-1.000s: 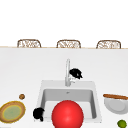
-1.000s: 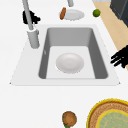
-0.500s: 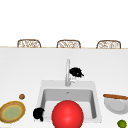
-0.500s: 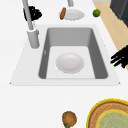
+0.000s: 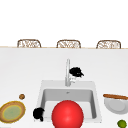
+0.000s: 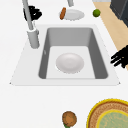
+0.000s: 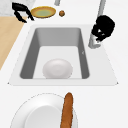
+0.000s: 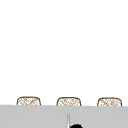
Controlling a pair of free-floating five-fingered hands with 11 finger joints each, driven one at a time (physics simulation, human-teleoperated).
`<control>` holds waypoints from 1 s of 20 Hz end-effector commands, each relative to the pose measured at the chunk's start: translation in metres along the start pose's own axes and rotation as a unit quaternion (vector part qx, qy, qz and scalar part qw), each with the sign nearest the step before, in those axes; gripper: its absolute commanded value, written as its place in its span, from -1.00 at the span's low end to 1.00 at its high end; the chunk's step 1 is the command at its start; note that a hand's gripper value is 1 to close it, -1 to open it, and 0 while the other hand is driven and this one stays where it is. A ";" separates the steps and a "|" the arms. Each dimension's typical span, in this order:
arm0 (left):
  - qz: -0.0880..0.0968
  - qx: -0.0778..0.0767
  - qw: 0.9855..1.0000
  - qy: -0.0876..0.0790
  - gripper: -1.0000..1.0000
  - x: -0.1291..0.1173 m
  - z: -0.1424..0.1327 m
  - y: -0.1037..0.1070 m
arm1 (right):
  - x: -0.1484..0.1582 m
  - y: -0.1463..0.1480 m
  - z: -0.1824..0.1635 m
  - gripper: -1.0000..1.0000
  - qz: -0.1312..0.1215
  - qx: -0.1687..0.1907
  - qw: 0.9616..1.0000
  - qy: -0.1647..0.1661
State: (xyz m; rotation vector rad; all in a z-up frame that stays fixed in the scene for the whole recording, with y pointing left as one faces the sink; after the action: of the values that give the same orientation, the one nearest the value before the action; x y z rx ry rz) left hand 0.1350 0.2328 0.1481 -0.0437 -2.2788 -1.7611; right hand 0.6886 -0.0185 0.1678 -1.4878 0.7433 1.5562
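We see little moved since the earlier frames: our right hand has shifted slightly, while our left hand and every object sit where they were. Our right hand (image 5: 76,72) hangs at the faucet (image 5: 67,72), just right of its slim grey metal spout, fingers curled toward the handle; we cannot tell whether they actually grip it. Our left hand (image 5: 38,114) floats at the near left corner of the sink (image 5: 95,100), fingers spread and loosely bent, holding nothing. The sink is a matte grey rectangular basin set in the white surface (image 5: 25,70). In its middle lies a round bowl (image 6: 69,62), pale inside and outside. To the right a white plate (image 5: 116,105) carries a brown baguette (image 5: 115,96); a green lime (image 5: 122,123) lies nearer. To the left sits a woven yellow-rimmed plate (image 5: 12,112).
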 end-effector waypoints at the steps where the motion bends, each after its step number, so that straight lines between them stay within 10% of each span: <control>1: 0.000 0.000 1.000 0.000 0.00 0.000 0.000 0.000 | 0.009 0.001 0.000 1.00 -0.018 -0.019 0.998 -0.063; 3: 0.000 0.000 1.000 0.000 0.00 0.000 0.000 0.000 | 0.010 0.002 -0.002 1.00 -0.019 -0.022 0.997 -0.070; 4: 0.000 0.000 1.000 0.000 0.00 0.000 0.000 0.000 | 0.011 0.006 0.000 -1.00 -0.021 -0.023 0.997 -0.073; 9: 0.000 0.000 1.000 0.000 0.00 0.000 0.000 0.000 | 0.006 0.007 -0.003 -1.00 -0.026 -0.016 0.999 -0.036; 12: 0.000 0.000 1.000 0.000 0.00 0.000 0.000 0.000 | -0.008 -0.001 -0.006 -1.00 -0.011 -0.001 0.996 -0.086; 20: 0.000 0.000 1.000 0.000 0.00 0.000 0.000 0.000 | -0.020 0.006 -0.009 -1.00 -0.076 -0.003 0.982 -0.173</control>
State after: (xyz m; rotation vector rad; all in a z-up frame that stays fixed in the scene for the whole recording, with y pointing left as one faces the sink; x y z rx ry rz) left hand 0.1350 0.2328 0.1481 -0.0437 -2.2788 -1.7611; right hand 0.6935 -0.0260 0.1857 -1.2829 0.5099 1.6334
